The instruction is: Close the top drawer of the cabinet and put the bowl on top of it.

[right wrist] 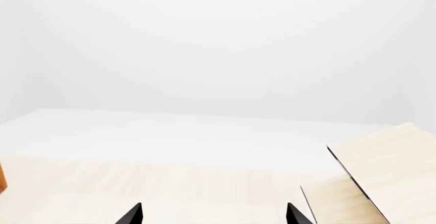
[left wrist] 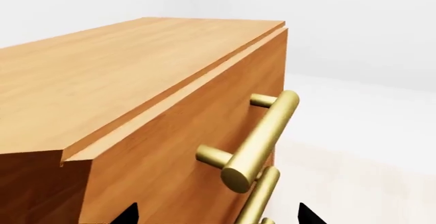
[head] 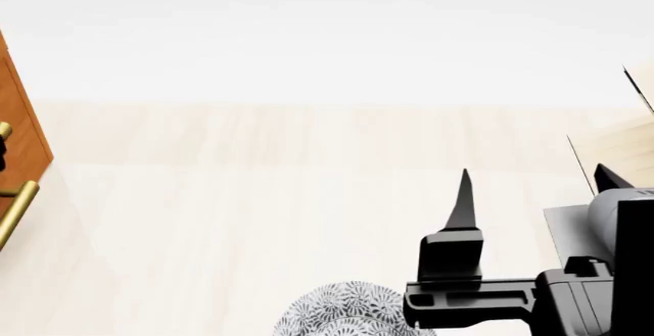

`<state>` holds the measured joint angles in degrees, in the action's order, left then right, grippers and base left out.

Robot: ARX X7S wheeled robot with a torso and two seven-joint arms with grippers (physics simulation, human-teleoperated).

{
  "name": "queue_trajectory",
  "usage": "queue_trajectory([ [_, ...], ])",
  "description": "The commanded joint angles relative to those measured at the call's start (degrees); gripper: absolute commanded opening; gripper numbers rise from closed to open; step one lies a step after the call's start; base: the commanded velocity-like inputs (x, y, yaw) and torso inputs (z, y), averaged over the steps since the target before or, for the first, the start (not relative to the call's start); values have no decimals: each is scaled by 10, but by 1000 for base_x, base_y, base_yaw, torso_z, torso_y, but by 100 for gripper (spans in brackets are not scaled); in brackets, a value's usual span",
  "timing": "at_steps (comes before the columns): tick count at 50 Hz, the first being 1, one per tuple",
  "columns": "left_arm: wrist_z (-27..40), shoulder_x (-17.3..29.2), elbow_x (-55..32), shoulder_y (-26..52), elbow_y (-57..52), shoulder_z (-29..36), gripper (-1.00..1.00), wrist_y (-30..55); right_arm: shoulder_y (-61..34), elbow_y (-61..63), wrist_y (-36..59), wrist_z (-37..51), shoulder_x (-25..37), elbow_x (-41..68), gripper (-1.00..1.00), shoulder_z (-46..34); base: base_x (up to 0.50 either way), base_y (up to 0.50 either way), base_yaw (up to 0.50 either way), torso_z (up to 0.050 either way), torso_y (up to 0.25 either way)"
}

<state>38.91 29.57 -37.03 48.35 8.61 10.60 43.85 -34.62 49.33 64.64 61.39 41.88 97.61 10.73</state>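
In the left wrist view the reddish-brown cabinet (left wrist: 102, 86) takes up the left and middle of the frame. The top drawer (left wrist: 197, 132) shows its front and brass bar handle (left wrist: 262, 140), with a narrow step between the front and the cabinet's top edge. My left gripper (left wrist: 216, 216) is open, its two black fingertips (left wrist: 129, 215) spread before the drawer front, and the lower drawer's handle (left wrist: 262, 198) is between them. The patterned bowl (head: 348, 314) sits at the bottom edge of the head view, partly cut off. My right gripper (head: 537, 190) hangs open and empty above and right of it.
The cabinet's edge (head: 21, 133) and a brass handle (head: 15, 210) show at the far left of the head view. A pale light-wood structure (head: 623, 145) stands at the right, also seen in the right wrist view as pale wood (right wrist: 381, 183). Pale floor (head: 256, 198) lies between.
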Motion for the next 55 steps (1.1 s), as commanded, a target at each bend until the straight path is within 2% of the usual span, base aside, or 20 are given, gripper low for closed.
queue_trajectory([
  [1, 26, 2, 9, 6, 4, -19, 100, 2, 4, 1, -2, -5, -1, -6, 100, -3, 0, 0, 0, 0, 0],
  [10, 38, 2, 26, 12, 15, -10, 100, 0, 6, 0, -4, -7, 0, -8, 100, -2, 0, 0, 0, 0, 0],
  [15, 50, -4, 23, 6, 16, -27, 100, -11, 9, -1, -4, -10, 1, -13, 100, -2, 0, 0, 0, 0, 0],
  [36, 45, 4, 3, -14, -12, -36, 100, -2, 8, 0, -10, -8, 2, -13, 100, -8, 0, 0, 0, 0, 0],
  [55, 46, 8, -107, -48, -217, -40, 100, 97, 27, 3, -14, -27, -2, -33, 100, -4, 0, 0, 0, 0, 0],
])
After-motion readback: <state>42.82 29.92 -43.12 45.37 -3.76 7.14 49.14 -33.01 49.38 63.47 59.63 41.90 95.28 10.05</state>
